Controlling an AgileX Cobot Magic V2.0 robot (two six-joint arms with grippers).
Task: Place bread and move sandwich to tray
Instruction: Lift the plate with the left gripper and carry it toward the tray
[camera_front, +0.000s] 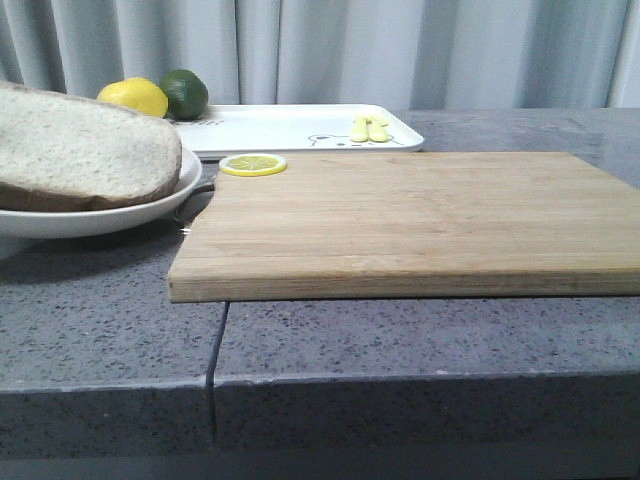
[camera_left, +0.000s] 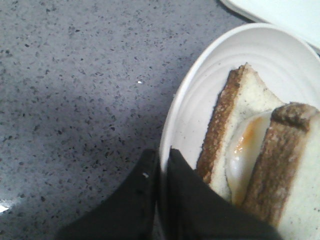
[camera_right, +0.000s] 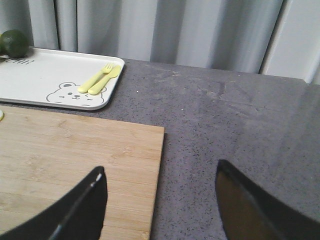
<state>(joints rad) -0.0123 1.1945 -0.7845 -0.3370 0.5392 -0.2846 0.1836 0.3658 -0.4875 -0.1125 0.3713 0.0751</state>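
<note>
The sandwich sits on a round white plate (camera_front: 110, 215) at the left in the front view, its thick top bread slice (camera_front: 80, 145) facing me. In the left wrist view the top bread (camera_left: 295, 165) leans over the fried egg (camera_left: 245, 150) and the lower slice (camera_left: 250, 95). My left gripper (camera_left: 162, 155) is shut on the plate's rim (camera_left: 185, 100), one finger inside and one outside. I cannot tell whether the plate rests on the counter. The white tray (camera_front: 290, 128) with the bear drawing (camera_right: 70, 93) lies at the back. My right gripper (camera_right: 160, 175) is open and empty over the cutting board's right edge.
A wooden cutting board (camera_front: 400, 225) fills the middle of the grey counter. A lemon slice (camera_front: 252, 164) lies at its far left corner. A lemon (camera_front: 133, 97) and a lime (camera_front: 185, 92) sit at the tray's left end, a yellow fork and spoon (camera_front: 370, 129) at its right.
</note>
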